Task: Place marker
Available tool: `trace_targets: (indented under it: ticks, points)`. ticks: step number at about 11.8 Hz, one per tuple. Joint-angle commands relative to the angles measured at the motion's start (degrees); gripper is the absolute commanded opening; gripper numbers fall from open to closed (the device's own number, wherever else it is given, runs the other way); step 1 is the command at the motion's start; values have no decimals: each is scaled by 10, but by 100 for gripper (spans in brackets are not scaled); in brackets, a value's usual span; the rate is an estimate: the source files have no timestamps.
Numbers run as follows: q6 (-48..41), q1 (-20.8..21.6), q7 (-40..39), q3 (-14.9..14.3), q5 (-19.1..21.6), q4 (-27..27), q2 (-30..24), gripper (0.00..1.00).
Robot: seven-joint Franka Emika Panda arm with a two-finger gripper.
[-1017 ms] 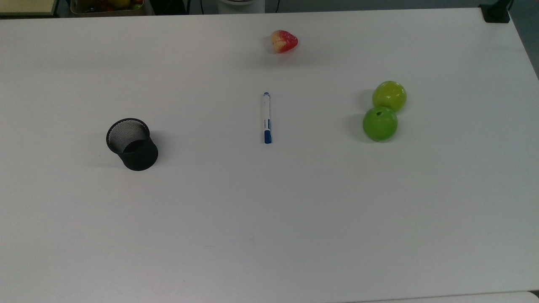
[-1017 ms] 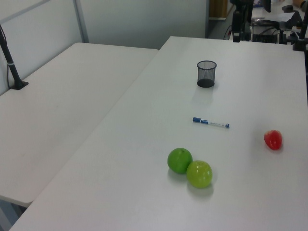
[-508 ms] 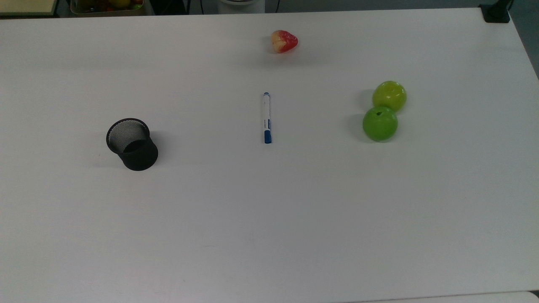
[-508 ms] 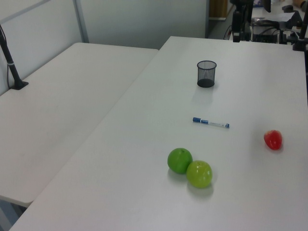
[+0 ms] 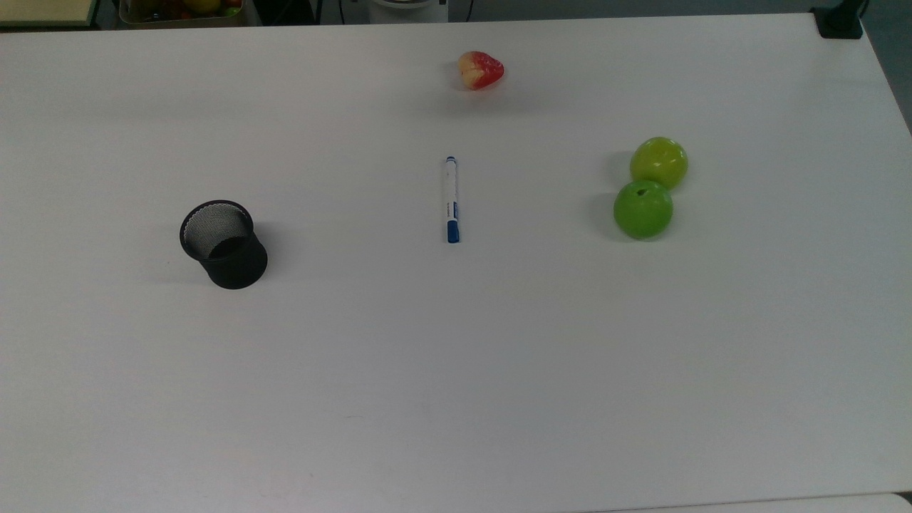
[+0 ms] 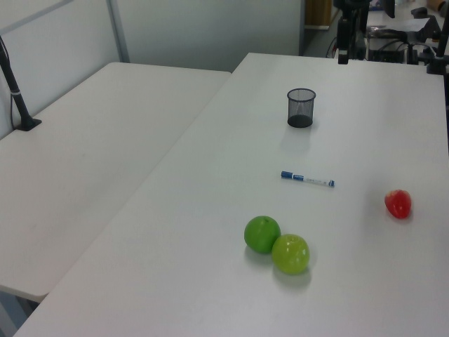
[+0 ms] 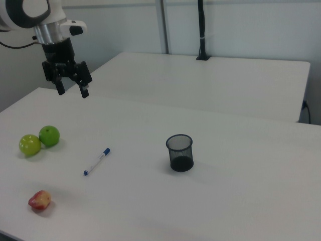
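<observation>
Marker flat on bench, well apart from jaws at 11 o'clock in right view, raised, spread open, empty.

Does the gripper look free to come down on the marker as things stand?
Probably yes: the marker lies alone on the table, apart from the mesh cup and fruit. The gripper hangs open above.

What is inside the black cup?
Nothing shows inside the black mesh cup: its open top reveals bare mesh wall and a dark bottom. The marker lies flat on the white table, apart from it.
</observation>
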Motion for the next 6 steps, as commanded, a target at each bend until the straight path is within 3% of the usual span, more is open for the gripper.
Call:
trace_targets:
  ticks: [1,6]
  points:
    - [66,7,8,9,8,-38,0,100]
    - [123,20,10,11,8,-49,53,100]
